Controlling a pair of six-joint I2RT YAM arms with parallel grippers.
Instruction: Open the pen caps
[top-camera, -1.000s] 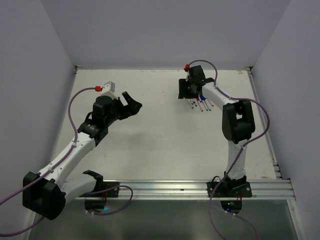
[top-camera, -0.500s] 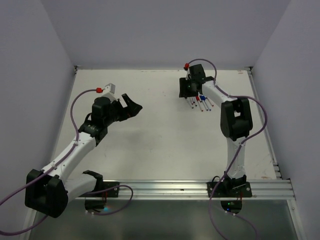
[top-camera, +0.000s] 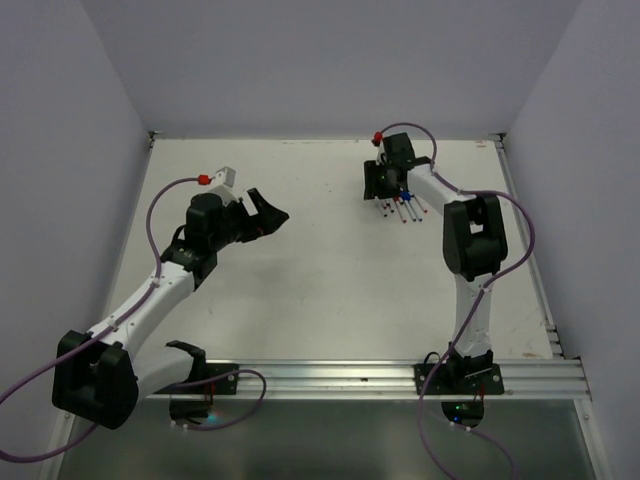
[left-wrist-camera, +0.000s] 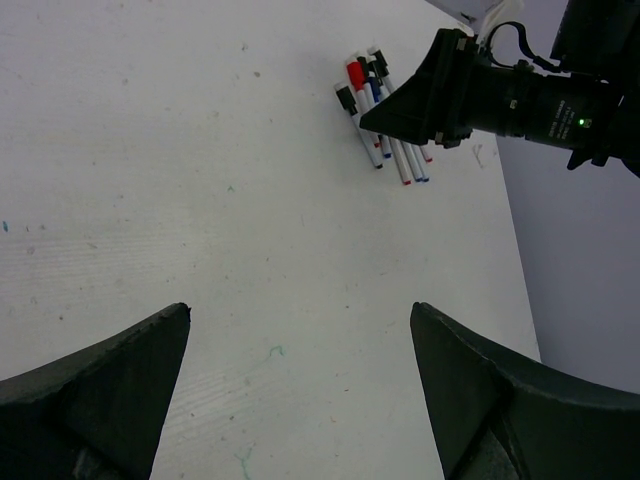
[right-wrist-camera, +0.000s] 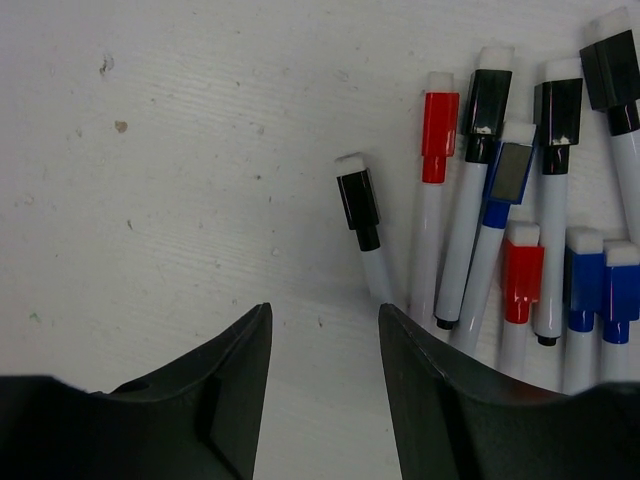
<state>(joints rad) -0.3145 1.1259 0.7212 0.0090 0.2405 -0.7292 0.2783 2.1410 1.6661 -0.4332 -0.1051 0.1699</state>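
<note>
The right gripper hangs low over the white table. Its two dark fingers stand partly apart, with bare tabletop in the gap and nothing clamped. The left gripper is well apart on the left, held above the table, jaws spread wide and empty. The pens lie bunched at the far right of the table, just ahead of the right gripper: thin white-grey barrels, roughly parallel, some overlapping. The pen caps are all on. They are stubby sleeves, mostly black, with two red and a few blue, each ending in a small white plug. One black-capped pen lies slightly apart at the bunch's left edge.
</note>
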